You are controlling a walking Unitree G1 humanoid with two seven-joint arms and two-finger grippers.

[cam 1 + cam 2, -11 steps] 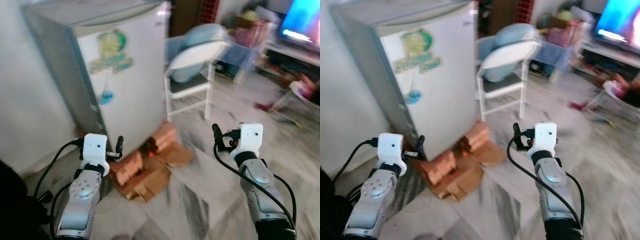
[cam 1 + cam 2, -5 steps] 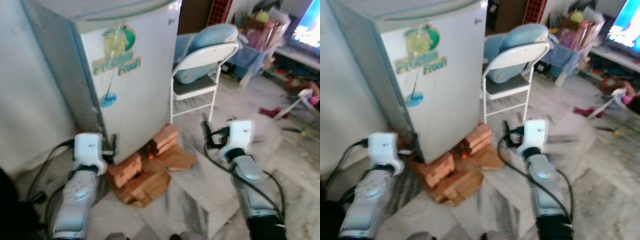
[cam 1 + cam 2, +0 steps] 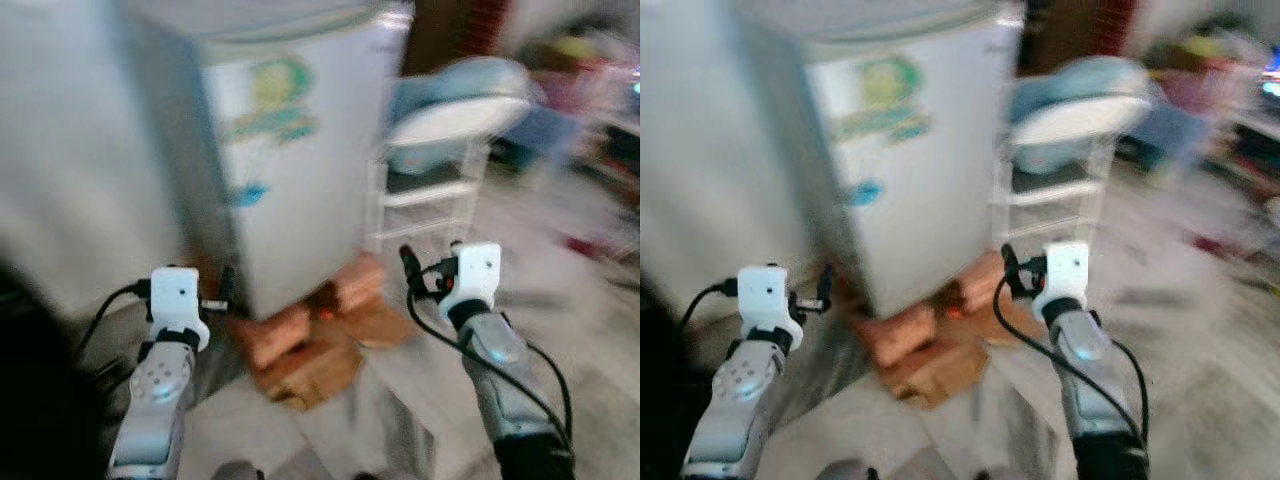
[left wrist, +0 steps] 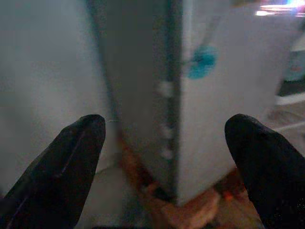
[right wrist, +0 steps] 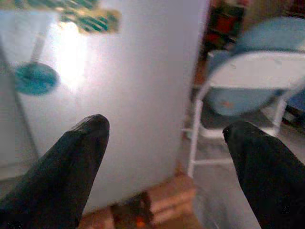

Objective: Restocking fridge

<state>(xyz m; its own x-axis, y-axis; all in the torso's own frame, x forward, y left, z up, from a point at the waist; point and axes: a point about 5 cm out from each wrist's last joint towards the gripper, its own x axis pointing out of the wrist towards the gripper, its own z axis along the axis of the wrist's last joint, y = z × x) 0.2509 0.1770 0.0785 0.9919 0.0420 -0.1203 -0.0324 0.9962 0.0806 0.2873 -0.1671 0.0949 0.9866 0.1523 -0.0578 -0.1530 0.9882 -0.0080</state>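
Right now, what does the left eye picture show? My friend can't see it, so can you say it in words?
A blurry white fridge, door shut, stands on bricks ahead of the robot. The left gripper and right gripper are raised, holding nothing. A white folding chair stands to the fridge's right.

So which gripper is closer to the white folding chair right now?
Right. The right gripper is raised just in front of the chair, open. The left gripper is across the fridge, at its lower left corner, also open.
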